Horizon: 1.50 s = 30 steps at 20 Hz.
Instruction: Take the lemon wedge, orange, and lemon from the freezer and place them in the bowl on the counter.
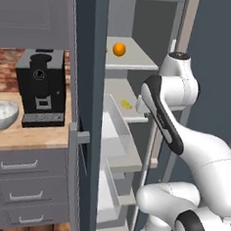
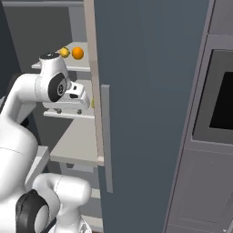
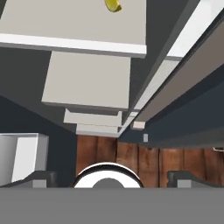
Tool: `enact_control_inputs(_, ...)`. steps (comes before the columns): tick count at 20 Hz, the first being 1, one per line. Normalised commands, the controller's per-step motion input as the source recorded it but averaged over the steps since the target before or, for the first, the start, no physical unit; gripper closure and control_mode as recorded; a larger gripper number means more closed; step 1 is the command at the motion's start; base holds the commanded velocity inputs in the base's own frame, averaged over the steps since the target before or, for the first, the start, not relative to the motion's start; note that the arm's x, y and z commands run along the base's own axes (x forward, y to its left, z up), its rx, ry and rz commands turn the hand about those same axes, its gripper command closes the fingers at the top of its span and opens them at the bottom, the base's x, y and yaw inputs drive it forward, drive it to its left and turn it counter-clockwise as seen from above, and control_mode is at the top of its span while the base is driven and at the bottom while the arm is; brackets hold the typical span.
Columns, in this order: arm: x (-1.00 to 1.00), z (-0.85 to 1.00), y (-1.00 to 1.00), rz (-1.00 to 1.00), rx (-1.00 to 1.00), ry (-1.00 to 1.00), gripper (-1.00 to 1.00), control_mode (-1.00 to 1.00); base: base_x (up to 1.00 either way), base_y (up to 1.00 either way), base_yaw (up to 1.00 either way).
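The freezer [image 1: 87, 46] stands open. On its upper shelf sits the orange [image 1: 119, 49], also seen as the orange [image 2: 78, 53] with the lemon [image 2: 64, 52] just to its left. The lemon wedge [image 1: 126, 104] lies on the middle shelf one level down; the hand view shows the lemon wedge [image 3: 113, 5] at its top edge. My gripper [image 2: 68, 110] points down over that shelf's front edge, above and short of the wedge. In the hand view the gripper [image 3: 114, 177] is open with nothing between its fingers. The speckled bowl [image 1: 2, 113] rests on the counter [image 1: 32, 136] at far left.
A black coffee machine [image 1: 41, 87] stands on the counter between bowl and freezer. White bins [image 1: 113, 132] sit on the open door left of the shelves. The closed door [image 2: 145, 91] with its bar handle [image 2: 105, 136] is close on my right. An oven front [image 2: 218, 91] lies beyond.
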Motion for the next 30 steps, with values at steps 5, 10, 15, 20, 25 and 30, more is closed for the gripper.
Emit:
enact_control_inputs(5, 0.0, 0.0, 0.0, 0.0, 0.0, 0.0, -1.0, 1.0, 0.26, 0.04, 0.0)
enact_control_inputs(10, 0.0, 0.0, 0.0, 0.0, 0.0, 0.0, -1.0, 1.0, 0.22, 0.17, 0.0)
enact_control_inputs(15, 0.34, 0.0, 0.21, 0.0, -0.07, -0.07, -1.0, -1.0, 0.0, 0.0, 0.0)
enact_control_inputs(20, 0.65, 0.0, 0.36, 0.0, -0.07, -0.08, -1.0, -1.0, 0.0, 0.0, 0.0)
enact_control_inputs(25, 0.39, -0.12, 0.04, 0.0, 0.0, -0.01, -1.0, -1.0, 0.0, 0.0, 0.0)
enact_control_inputs(30, 0.4, -0.17, 0.0, 0.0, 0.0, 0.0, -1.0, -1.0, 0.0, 0.0, 0.0)
